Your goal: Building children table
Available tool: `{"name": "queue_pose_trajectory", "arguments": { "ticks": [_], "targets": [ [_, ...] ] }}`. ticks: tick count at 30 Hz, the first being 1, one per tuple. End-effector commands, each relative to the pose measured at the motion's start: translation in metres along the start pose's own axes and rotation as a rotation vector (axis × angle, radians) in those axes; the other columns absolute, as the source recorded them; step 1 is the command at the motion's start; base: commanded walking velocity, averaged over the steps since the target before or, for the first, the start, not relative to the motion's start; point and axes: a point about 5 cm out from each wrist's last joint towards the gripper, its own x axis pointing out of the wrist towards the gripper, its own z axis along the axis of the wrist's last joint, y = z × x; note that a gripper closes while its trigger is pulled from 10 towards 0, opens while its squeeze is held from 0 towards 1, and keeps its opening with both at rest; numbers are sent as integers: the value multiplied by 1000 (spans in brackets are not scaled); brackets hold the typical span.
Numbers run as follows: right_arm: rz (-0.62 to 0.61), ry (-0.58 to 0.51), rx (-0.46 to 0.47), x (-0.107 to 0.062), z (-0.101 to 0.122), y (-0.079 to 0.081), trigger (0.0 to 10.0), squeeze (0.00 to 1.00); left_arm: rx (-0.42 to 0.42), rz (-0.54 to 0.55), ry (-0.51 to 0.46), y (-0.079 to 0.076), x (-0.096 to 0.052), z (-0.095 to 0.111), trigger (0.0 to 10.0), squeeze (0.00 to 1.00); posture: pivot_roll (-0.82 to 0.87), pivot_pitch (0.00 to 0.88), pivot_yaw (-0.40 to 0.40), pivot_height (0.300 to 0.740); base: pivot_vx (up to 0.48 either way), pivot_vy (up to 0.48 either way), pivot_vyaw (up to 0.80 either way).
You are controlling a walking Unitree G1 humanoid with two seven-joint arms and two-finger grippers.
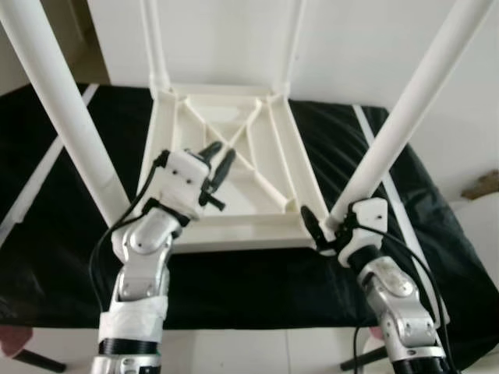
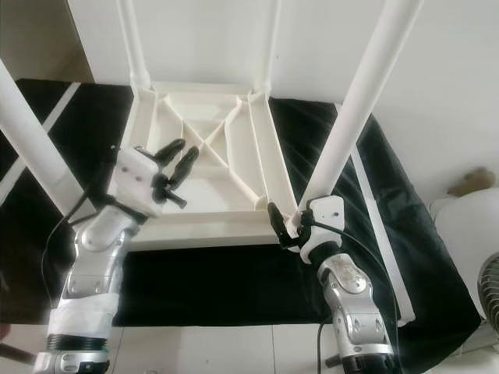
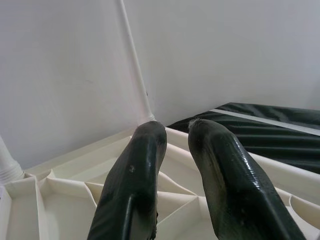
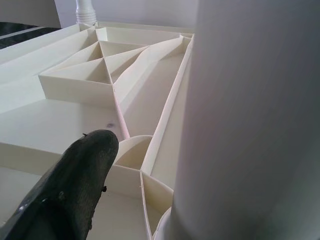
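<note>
1. Two grippers are working at the near edge: the right gripper (image 1: 321, 231) is open beside the near-right leg (image 1: 405, 117) at its socket; it should be kept square while seating.
2. The left gripper (image 1: 217, 167), fingers narrowly parted and empty, is hovering over the upturned tabletop (image 1: 226, 140).
3. That tabletop is lying on black cloth (image 1: 70, 202), far legs (image 1: 156, 39) standing.

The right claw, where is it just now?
In the left eye view the right claw sits low on the right, open beside the foot of the near right table leg where it meets the upturned white tabletop.
</note>
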Motion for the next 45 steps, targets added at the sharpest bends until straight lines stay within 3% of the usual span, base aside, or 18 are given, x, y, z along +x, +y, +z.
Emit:
{"name": "queue_pose_trajectory", "arguments": {
  "ticks": [1,5,6,21,22,24,25,26,32,33,35,36,42,43,45],
  "targets": [
    [-1,13,-1,-1,-4,1,10000,0,6,140,8,4,1,-2,10000,0,-100,82,-63,740,0,0,0],
    [-2,12,-1,-1,-4,1,10000,0,2,135,10,4,2,-2,10000,0,-100,81,-63,740,0,0,0],
    [-4,11,-2,-1,-4,1,10000,0,-9,137,3,4,2,-2,10000,1000,-101,81,-61,740,0,0,0],
    [-18,10,-2,-2,-4,-1,10000,0,4,149,3,7,1,-2,10000,1000,-102,90,-59,740,0,0,0],
    [-19,10,-2,-2,-4,-1,10000,0,15,149,10,7,1,-2,10000,0,-102,92,-59,740,0,0,0],
    [-20,10,-2,-2,-4,-1,10000,0,8,141,8,6,2,-3,10000,0,-102,92,-58,740,0,0,0],
    [-21,10,-2,-2,-4,-2,10000,0,-5,137,1,6,2,-2,10000,247,-103,92,-58,740,0,0,0],
    [-22,10,-2,-2,-4,-2,10000,0,-18,141,-6,6,2,-2,10000,1000,-102,92,-56,740,0,0,0],
    [-23,9,-4,-1,-4,-2,10000,0,9,141,13,6,2,-3,10000,1000,-101,94,-59,740,0,0,0],
    [-23,9,-4,-1,-4,-2,10000,0,7,136,17,5,2,-4,10000,388,-99,96,-60,740,0,0,0],
    [-23,9,-4,-1,-4,-2,10000,0,2,126,13,4,2,-3,10000,365,-98,96,-60,740,0,0,0],
    [-23,9,-4,-1,-4,-2,10000,0,-20,126,4,4,1,-2,10000,1000,-98,98,-60,740,0,0,0],
    [-24,10,-6,-1,-4,-3,10000,0,-27,126,-3,4,1,-1,10000,1000,-97,100,-61,740,0,0,0],
    [-24,12,-6,-1,-4,-3,10000,0,-19,111,10,2,1,-2,10000,373,-98,103,-61,740,0,0,0],
    [-24,13,-6,-1,-4,-3,10000,0,-29,108,8,1,1,-2,10000,373,-98,103,-61,740,0,0,0]
  ]
}}
